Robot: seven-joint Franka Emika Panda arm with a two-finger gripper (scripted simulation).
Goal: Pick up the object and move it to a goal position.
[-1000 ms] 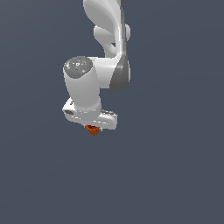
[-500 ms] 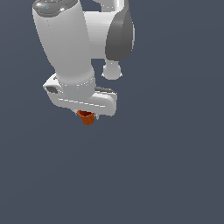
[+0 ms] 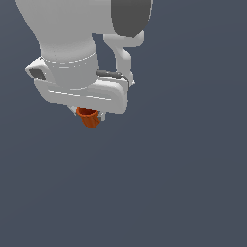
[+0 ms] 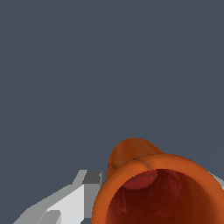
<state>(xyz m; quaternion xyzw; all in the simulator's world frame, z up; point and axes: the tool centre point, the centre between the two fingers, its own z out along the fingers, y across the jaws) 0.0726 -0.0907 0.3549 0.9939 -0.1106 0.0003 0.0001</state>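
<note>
Orange-red and tapered, the object (image 3: 89, 117) hangs directly beneath the white gripper (image 3: 89, 114), clamped between the fingers. In the exterior view its rim and body show below the gripper housing. In the wrist view, the object (image 4: 157, 188) presents its dark hollow mouth toward the camera, with one grey finger (image 4: 85, 192) touching its side.

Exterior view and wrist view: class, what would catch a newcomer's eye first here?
The small orange-red cup stands out, sitting right under the big white gripper in the exterior view's upper left. In the wrist view its dark hollow mouth faces the camera. Everything behind it is plain grey-blue.
</note>
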